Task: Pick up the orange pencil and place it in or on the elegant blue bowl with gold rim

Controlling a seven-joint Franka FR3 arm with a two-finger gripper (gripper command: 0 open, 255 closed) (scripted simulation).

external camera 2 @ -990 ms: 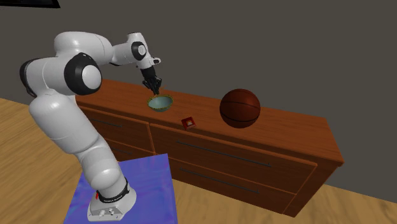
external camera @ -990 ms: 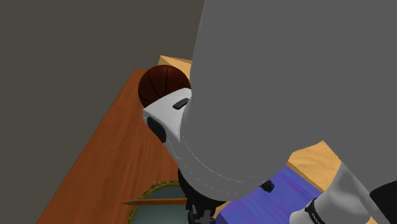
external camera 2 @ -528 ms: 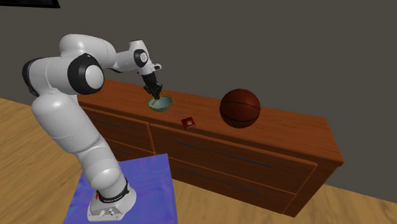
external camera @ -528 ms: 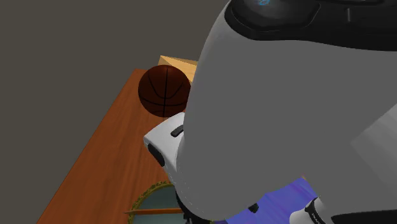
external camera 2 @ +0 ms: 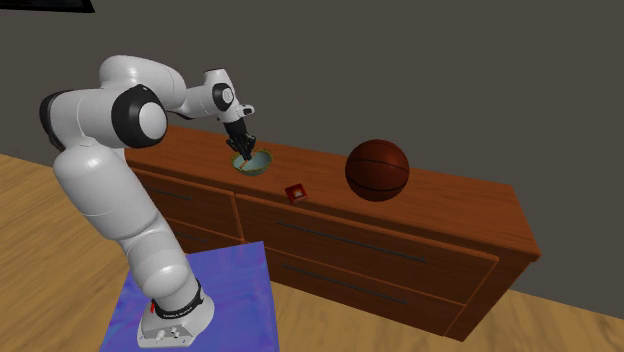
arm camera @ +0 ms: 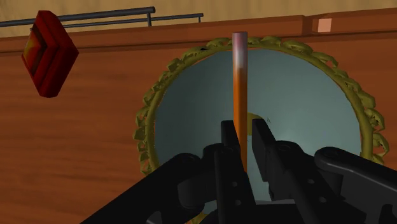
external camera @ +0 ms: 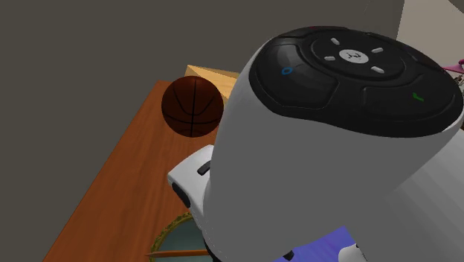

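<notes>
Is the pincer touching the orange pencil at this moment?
Touching. In the wrist view the pincer clasps the orange pencil from both sides; the pencil sticks out between its fingers, above the bowl.

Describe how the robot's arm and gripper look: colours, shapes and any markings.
The white arm of smooth rounded segments has dark round joints. One black round joint cap bears small pale grey marks, a blue ring and a green mark. A black band circles the arm near its foot. The all-black gripper has two slim, squared fingers.
</notes>
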